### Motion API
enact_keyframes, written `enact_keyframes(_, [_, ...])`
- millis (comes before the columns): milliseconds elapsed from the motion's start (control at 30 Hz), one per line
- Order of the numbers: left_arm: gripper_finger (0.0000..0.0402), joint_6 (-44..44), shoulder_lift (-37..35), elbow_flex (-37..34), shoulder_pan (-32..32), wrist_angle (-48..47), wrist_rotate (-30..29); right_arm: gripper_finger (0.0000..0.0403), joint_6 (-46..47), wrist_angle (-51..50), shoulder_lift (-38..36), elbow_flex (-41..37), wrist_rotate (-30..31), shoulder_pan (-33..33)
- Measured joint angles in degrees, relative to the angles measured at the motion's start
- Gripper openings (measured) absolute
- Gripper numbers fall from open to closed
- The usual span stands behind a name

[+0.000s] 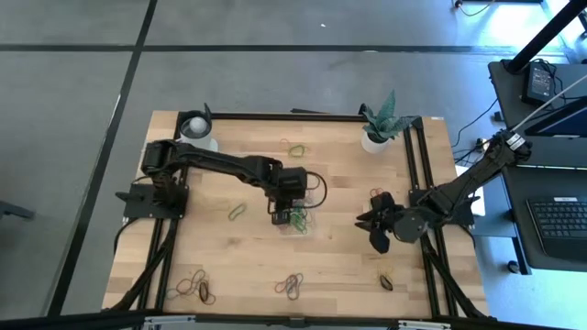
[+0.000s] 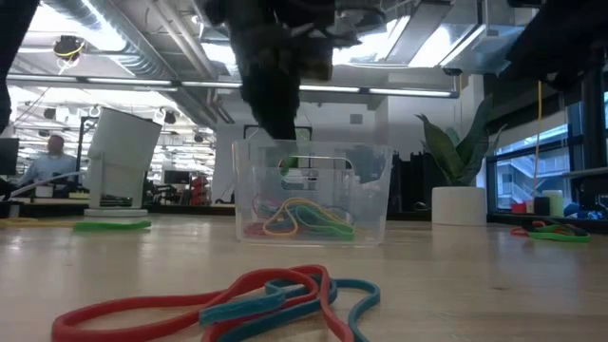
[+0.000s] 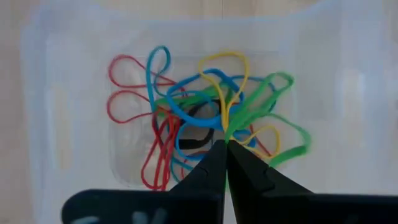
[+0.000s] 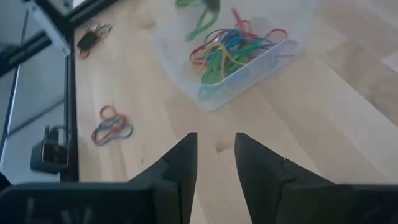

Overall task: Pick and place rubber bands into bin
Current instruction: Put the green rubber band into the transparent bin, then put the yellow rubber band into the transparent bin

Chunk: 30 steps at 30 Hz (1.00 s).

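Note:
The bin [image 1: 303, 225] is a small clear container on the middle of the table, with a tangle of rubber bands [image 3: 186, 118] in red, blue, yellow and green on its floor. My left gripper [image 3: 225, 147] hangs right above the bin, pointing steeply down, shut on a green rubber band [image 3: 261, 102]. That green band also shows in the right wrist view [image 4: 200, 23], dangling over the bin [image 4: 217, 93]. My right gripper [image 4: 216, 146] waits open over bare wood to the right of the bin, nothing between its fingers. My left gripper pinches the green band by one end [image 3: 235, 127] between its two fingertips, coming from above and pointing steeply down. The band hangs below the fingers over the bin's inside. I cannot tell whether its lower end rests on the pile, or whether the yellow loop beside it is pinched too.
Loose bands lie on the wood: a green one left of the bin [image 1: 237, 212], some at the far side [image 1: 296, 147], and clusters along the near edge [image 1: 194, 288] [image 1: 292, 286] [image 1: 386, 280]. A white cup [image 1: 197, 128] and a potted plant [image 1: 377, 136] stand at the far corners.

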Motion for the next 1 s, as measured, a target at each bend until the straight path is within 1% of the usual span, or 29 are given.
enact_keyframes(67, [0.0011, 0.21, 1.11, -0.01, 0.02, 0.68, -0.64, 0.0111, 2.45, 0.04, 0.00, 0.00, -0.02, -0.93])
enact_keyframes(200, [0.0036, 0.31, 2.11, -0.01, 0.13, 1.90, -4.92, 0.0111, 6.46, 0.83, 0.00, 0.00, -0.01, -1.82])
enact_keyframes(367, [0.0076, 0.31, 2.09, -0.01, 1.32, 1.90, -5.58, 0.0111, 6.19, 0.75, 0.00, 0.00, -0.09, -1.83])
enact_keyframes(433, [0.0091, -0.17, 1.93, -0.01, 1.55, 1.76, -5.64, 0.0111, 4.30, 0.37, 0.00, 0.00, -0.06, -1.83])
enact_keyframes(600, [0.0121, -1.35, 1.83, 0.03, 1.39, 1.50, -5.52, 0.0111, -4.59, 0.34, 0.00, 0.00, 0.41, -2.59])
enact_keyframes(733, [0.0126, -7.36, 1.51, 3.10, 1.24, -5.66, -6.52, 0.0111, -12.67, 0.49, 0.00, 0.00, 0.94, -4.50])
enact_keyframes(833, [0.0117, -12.55, 0.47, 6.22, 0.80, -11.65, -10.39, 0.0111, -17.78, 1.20, 0.00, 0.00, 0.94, -6.38])
enact_keyframes(900, [0.0108, -14.98, -0.41, 7.76, 0.32, -12.22, -12.77, 0.0111, -19.34, 1.27, 0.00, 0.00, 0.96, -7.83])
enact_keyframes(1000, [0.0090, -17.71, -2.67, 8.13, -0.73, -12.44, -14.23, 0.0111, -20.85, 1.17, 0.00, 0.00, 0.93, -9.88])
